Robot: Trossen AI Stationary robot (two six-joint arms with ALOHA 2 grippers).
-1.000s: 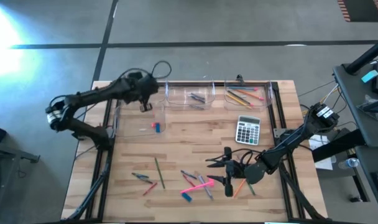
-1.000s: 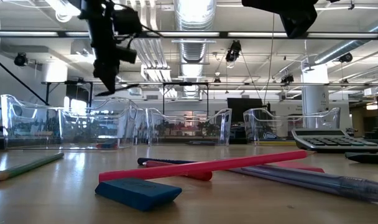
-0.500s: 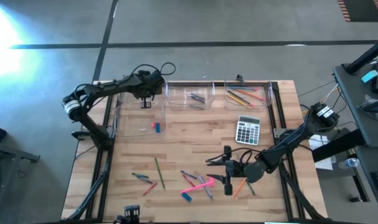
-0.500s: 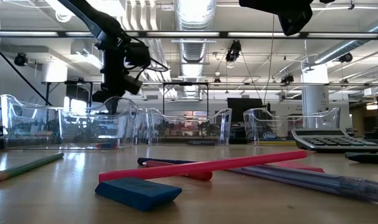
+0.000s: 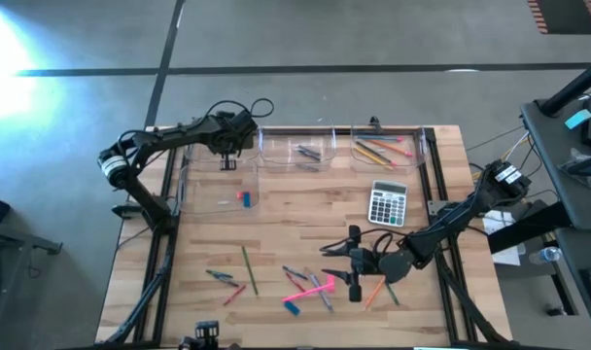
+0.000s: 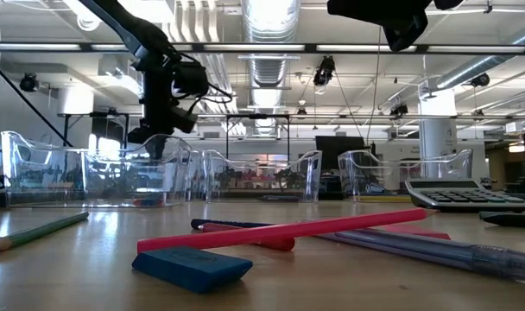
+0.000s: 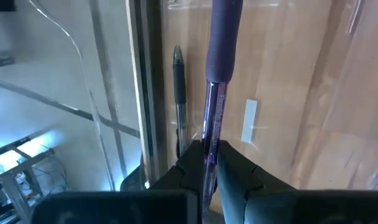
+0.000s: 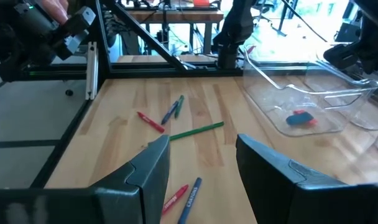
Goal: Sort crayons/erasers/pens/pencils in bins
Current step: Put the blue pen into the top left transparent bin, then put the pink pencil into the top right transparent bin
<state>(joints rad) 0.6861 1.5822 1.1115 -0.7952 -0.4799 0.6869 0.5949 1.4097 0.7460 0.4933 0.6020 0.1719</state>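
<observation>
Left gripper (image 5: 227,160) sits over the far-left corner of the table, above the leftmost bin (image 5: 200,154) in the back row. Its fingers (image 7: 235,169) are pinched on a purple pen (image 7: 215,93); the pen sticks out forward past the fingertips. In the left wrist view another dark pen (image 7: 179,93) lies below on the bin floor, beside the bin wall.

Right gripper (image 5: 352,267) hovers high over the near-centre of the table, fingers spread, nothing between them. It sits just beside the loose pile: pink sticks (image 5: 307,286), a blue eraser (image 6: 192,267) and a few pens.

More loose items are at near-left: a green pencil (image 5: 249,268), red and blue crayons (image 5: 227,283).

Back row bins: the middle one (image 5: 305,152) holds a few greyish pens, the right one (image 5: 385,149) holds orange, red and yellow pencils. A fourth bin (image 5: 227,194) sits nearer, left of centre, with a pink and a blue eraser (image 5: 243,197) inside.

Calculator (image 5: 387,203) lies right of centre, in front of the pencil bin.
</observation>
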